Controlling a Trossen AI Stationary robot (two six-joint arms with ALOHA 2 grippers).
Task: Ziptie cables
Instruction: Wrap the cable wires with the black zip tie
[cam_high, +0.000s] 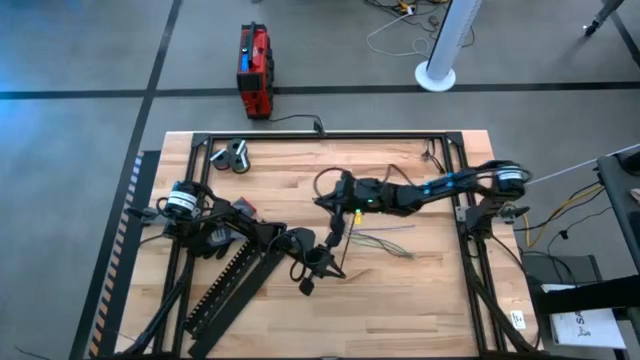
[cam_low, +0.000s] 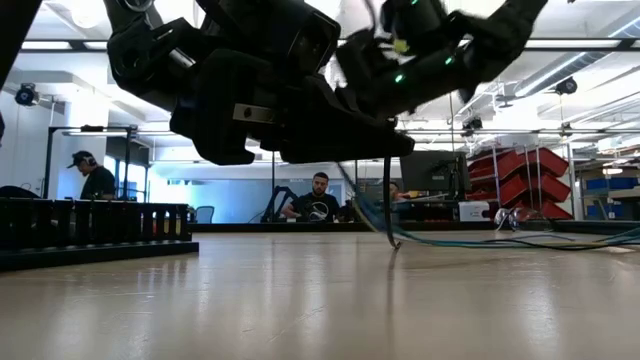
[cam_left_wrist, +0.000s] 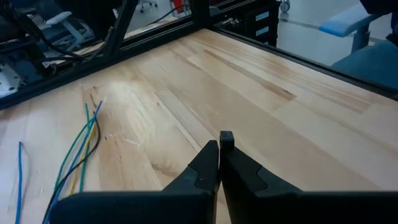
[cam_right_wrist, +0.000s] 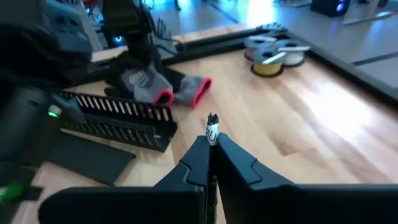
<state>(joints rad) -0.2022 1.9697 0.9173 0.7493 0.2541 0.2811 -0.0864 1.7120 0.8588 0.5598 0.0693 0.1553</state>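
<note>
While both arms hang over the middle of the wooden table (cam_high: 420, 300), the cables (cam_high: 385, 238) lie loose on the bare wood just in front of the left arm. In the left wrist view they (cam_left_wrist: 78, 152) show as thin strands of blue, green, yellow and a dark one, fanned apart at one end; at least four can be counted, and more may lie hidden. Such wires are judged light, limp and prone to slip and splay, so they are best pinched where the strands run closest together, not at the fanned tips. The left claw (cam_left_wrist: 220, 144) is closed on a thin black zip tie. The right claw (cam_right_wrist: 210, 142) is closed on a small white-marked piece (cam_right_wrist: 212, 132), too small to name. Also present: one black comb-toothed duct (cam_high: 232, 283), one pair of grey gloves with pink cuffs (cam_right_wrist: 163, 87), and three wire spools (cam_right_wrist: 273, 55).
</note>
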